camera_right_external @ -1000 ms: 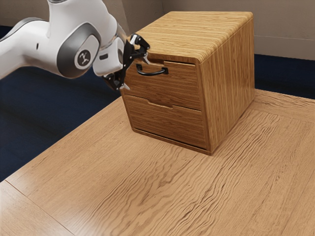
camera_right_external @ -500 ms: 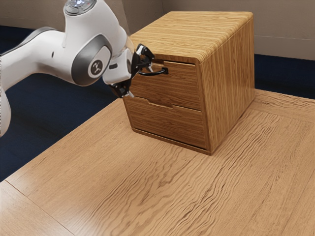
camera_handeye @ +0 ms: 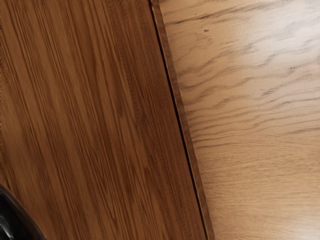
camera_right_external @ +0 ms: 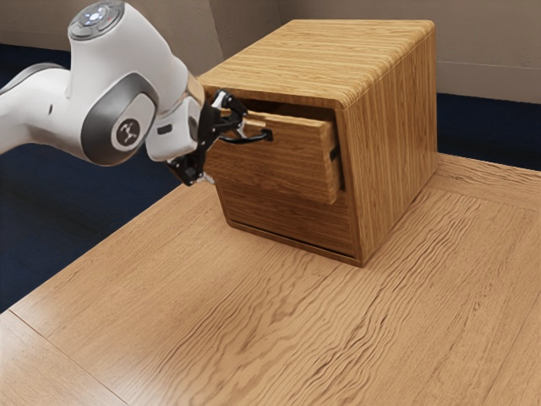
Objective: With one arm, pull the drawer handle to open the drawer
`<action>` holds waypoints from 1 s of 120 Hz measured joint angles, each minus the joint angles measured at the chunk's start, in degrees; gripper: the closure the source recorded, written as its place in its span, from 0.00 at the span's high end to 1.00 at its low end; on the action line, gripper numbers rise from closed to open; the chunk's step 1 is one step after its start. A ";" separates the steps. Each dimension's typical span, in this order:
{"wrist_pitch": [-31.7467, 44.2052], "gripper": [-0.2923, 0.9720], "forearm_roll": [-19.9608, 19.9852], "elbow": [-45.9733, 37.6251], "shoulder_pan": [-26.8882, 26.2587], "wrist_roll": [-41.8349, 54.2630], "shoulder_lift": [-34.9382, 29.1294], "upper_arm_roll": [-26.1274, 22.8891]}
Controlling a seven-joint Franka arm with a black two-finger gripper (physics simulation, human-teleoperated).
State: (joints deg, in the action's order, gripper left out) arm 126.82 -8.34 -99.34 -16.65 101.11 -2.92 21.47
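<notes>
A wooden cabinet [camera_right_external: 389, 127] stands on the table with two drawers in its front. The upper drawer [camera_right_external: 279, 156] stands pulled out part of the way, with a dark gap behind its front panel. Its black handle [camera_right_external: 254, 136] lies between the fingers of my gripper [camera_right_external: 224, 144], which is open, one finger above the bar and one below. The lower drawer [camera_right_external: 283, 207] sits flush in the cabinet. In the wrist view, dark wood of the cabinet's front [camera_handeye: 90, 120] is close under my hand, with a black curved piece [camera_handeye: 10, 220] at the corner.
The cabinet rests on a wide wooden table [camera_right_external: 279, 330], whose edge runs along the exterior view's left with dark blue floor [camera_right_external: 59, 211] beyond. The lighter tabletop [camera_handeye: 250, 125] also lies beside the cabinet in the wrist view.
My gripper reached the handle, then drew back toward the exterior view's left. The upper drawer came out with it, from shut to partly open.
</notes>
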 joint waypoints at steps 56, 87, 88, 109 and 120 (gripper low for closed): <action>0.16 0.75 -1.80 -14.33 -1.02 0.05 -14.96 0.23; 0.08 0.77 -3.85 -21.70 -0.98 0.05 -22.68 0.24; 0.08 0.77 -3.89 -21.83 -0.97 0.05 -22.80 0.24; 0.00 0.77 -4.35 -25.14 -0.56 0.01 -27.00 0.24; -0.14 0.77 -4.74 -26.41 -0.43 -0.01 -28.86 0.24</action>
State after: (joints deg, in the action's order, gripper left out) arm 126.68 -13.08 -125.75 -17.08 101.09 -31.78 21.72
